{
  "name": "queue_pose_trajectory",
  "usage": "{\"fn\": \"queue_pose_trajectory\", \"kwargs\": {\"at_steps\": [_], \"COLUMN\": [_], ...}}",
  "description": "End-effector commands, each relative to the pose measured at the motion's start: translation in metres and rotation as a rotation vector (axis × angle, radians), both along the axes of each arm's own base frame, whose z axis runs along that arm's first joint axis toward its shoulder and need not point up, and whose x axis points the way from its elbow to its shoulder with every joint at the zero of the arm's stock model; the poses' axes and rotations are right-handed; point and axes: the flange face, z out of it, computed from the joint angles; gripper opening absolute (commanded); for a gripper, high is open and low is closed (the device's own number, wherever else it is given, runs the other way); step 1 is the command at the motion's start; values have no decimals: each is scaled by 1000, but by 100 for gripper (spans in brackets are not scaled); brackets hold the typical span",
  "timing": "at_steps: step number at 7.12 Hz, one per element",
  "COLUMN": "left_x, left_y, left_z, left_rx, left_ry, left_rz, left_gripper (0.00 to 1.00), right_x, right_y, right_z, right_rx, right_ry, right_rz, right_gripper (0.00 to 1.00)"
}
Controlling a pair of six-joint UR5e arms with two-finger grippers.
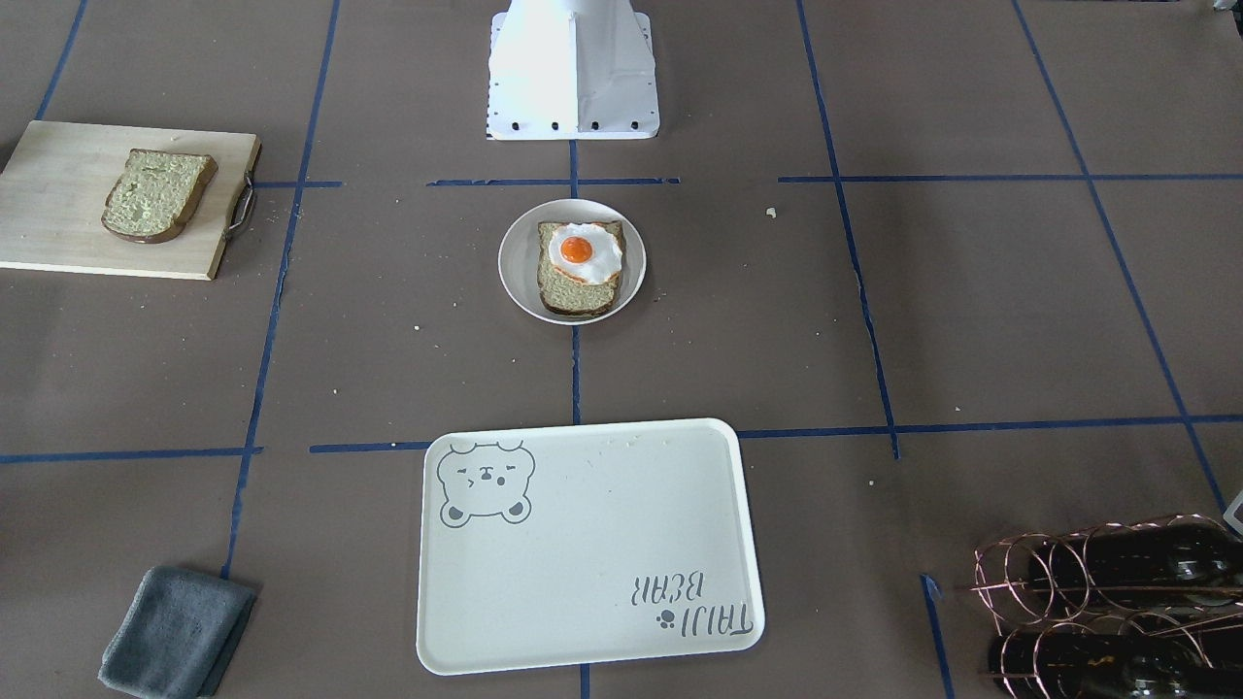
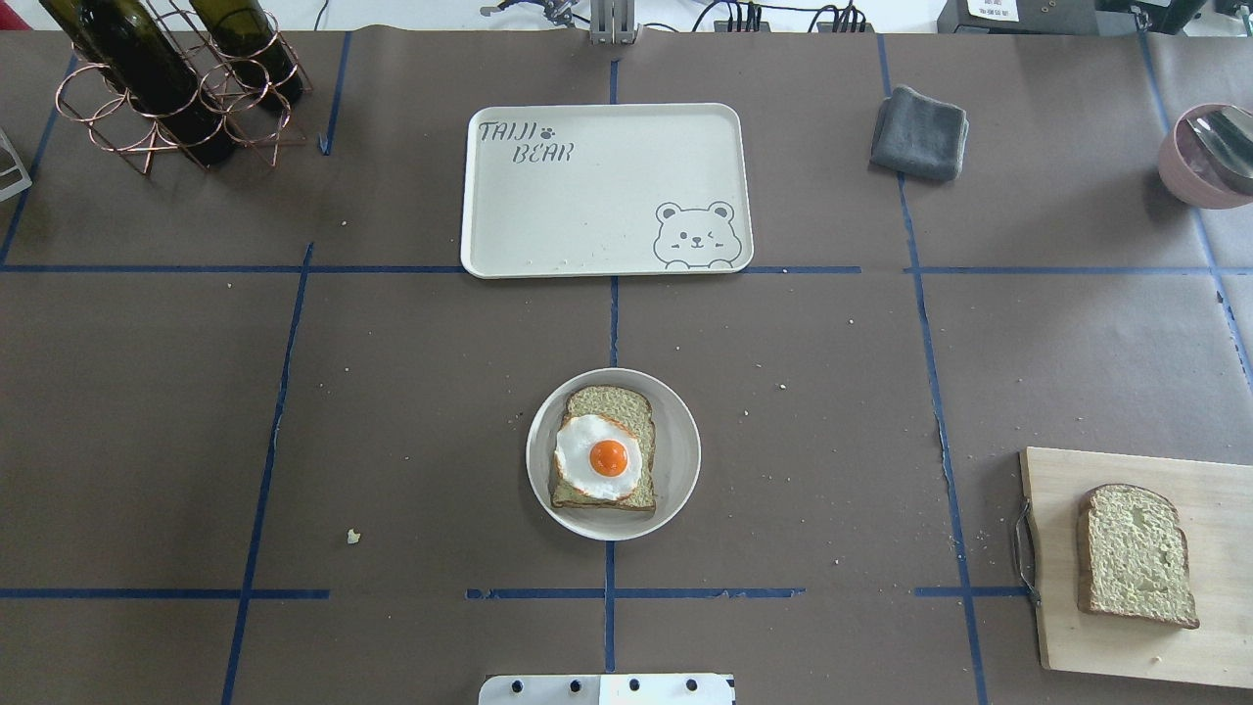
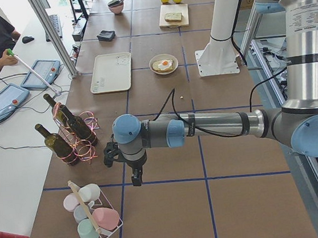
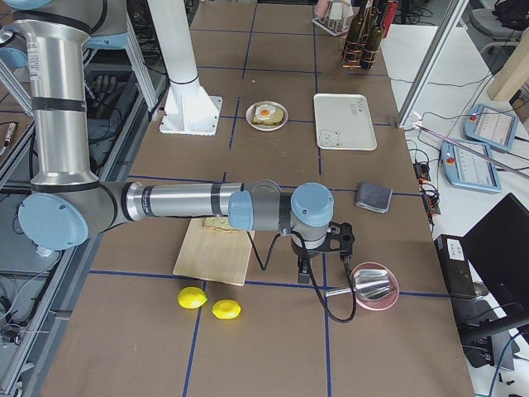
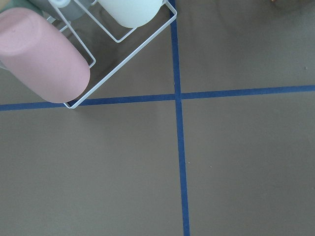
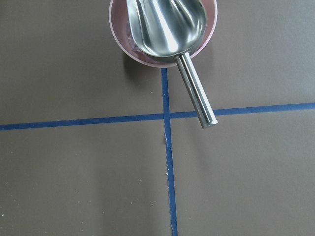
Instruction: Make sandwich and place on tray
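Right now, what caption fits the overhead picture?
A fried egg sits on a bread slice on a round plate, bear tray beyond, second slice on the cutting board.

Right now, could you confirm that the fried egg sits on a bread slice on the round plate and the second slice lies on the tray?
Not quite: the second slice lies on the wooden cutting board, not on the tray, as the overhead view shows. The rest is right.
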Motion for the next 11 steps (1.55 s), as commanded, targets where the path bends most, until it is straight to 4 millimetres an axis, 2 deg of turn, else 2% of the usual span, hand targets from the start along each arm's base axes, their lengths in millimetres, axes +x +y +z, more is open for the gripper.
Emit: {"fn": "queue_pose_trajectory", "kwargs": {"at_steps": [1,2,3,4,5,6,7,8,9,10,11], "left_x": [0,0,2,10,14,43,93,122,144,181,197], "left_y": [-1,-13,-36,-59,-77,-91,-98,-100,-113,-111,-109], "left_z": [-1,-14,-36,-72,-103,-125,-143,-152,-181,-178,-190], "left_rx": [3,30,71,141,201,275,378,414,469,418,382], "left_ry": [0,0,-1,3,16,16,36,55,70,91,110], "left_rz": [0,0,2,16,23,75,155,193,217,240,211], "left_gripper": [100,100,100,100,100,100,100,100,100,100,100], "right_x": [1,1,-1,-16,-27,-38,-40,-49,-70,-86,-108], "right_y": [-2,-2,-5,-11,-13,-16,-21,-19,-18,-17,-14], "right_z": [-3,-4,-9,-30,-40,-58,-71,-75,-79,-86,-101], "right_rx": [-1,2,9,53,66,100,122,127,127,112,52], "right_ry": [8,6,-4,-2,-5,-10,-11,-40,-107,-125,-130], "right_rz": [8,9,10,-21,-32,-54,-58,-74,-117,-129,-105], "right_gripper": [100,100,100,100,100,100,100,100,100,100,100]}}
